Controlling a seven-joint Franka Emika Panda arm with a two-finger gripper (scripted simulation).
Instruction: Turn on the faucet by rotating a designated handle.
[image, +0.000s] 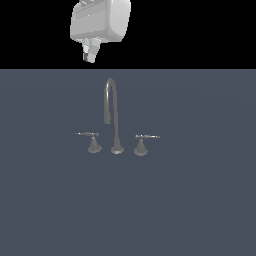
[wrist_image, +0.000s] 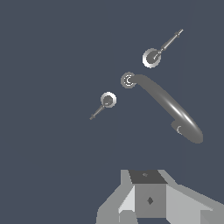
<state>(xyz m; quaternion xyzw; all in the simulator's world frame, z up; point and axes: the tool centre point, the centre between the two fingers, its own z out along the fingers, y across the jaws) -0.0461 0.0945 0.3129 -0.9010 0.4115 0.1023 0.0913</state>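
Hovering high above the work area: claw (image: 90, 56) on the white arm housing (image: 100, 20), clear of every part of the fixture. Finger state not determinable; only one fingertip shows in the exterior view, and the wrist view shows merely the grey finger bodies (wrist_image: 148, 199) at the frame edge.

Standing well below the claw: faucet (image: 116, 115), gooseneck spout upright on its round base, untouched.

Sitting below the claw, almost directly beneath it and well apart: handle (image: 90, 139), lever rod pointing toward the exterior view's left, away from the spout. Twin lever (image: 144, 141) farther off, beyond the spout.

Judged progress: none yet. No contact, no rotation evident. Remaining: descent to the handle, engagement of the rod, rotation.
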